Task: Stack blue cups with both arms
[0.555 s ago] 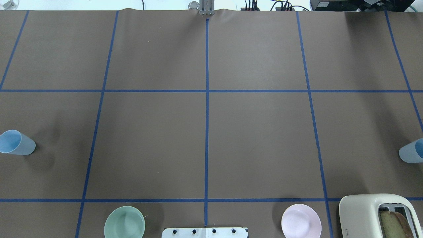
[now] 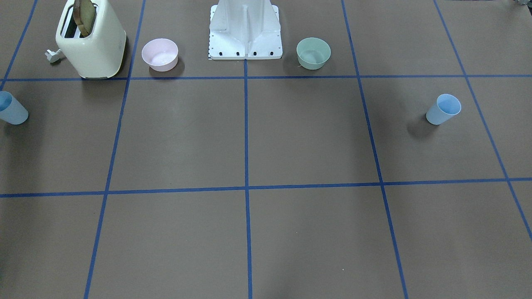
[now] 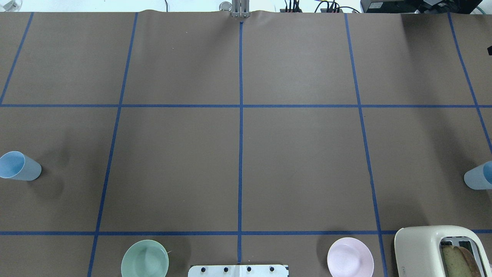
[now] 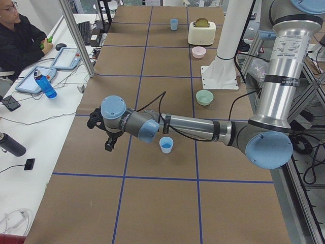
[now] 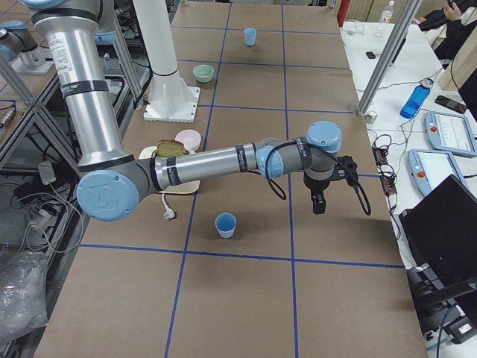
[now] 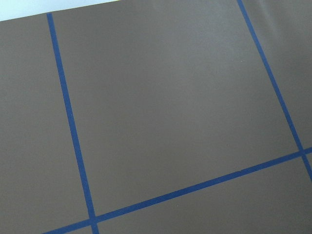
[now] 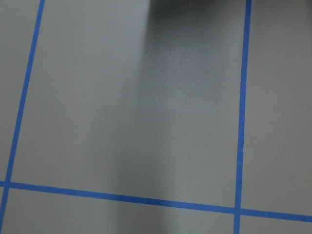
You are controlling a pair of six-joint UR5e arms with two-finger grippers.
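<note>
Two pale-blue cups stand upright, far apart on the brown table. One cup is at the left edge of the overhead view and also shows in the front view and the left view. The other cup is at the right edge and also shows in the right view. My left gripper hangs above the table, beyond its cup towards the operators' side. My right gripper hangs likewise beyond the other cup. Both show only in the side views, and both are open. Both wrist views show only bare table.
A cream toaster with bread, a pink bowl and a mint-green bowl stand beside the white pedestal. Blue tape lines grid the table. An operator sits at a side desk with tablets and bottles.
A small black tip has come in at the right edge of the overhead view. The cups have not moved.
</note>
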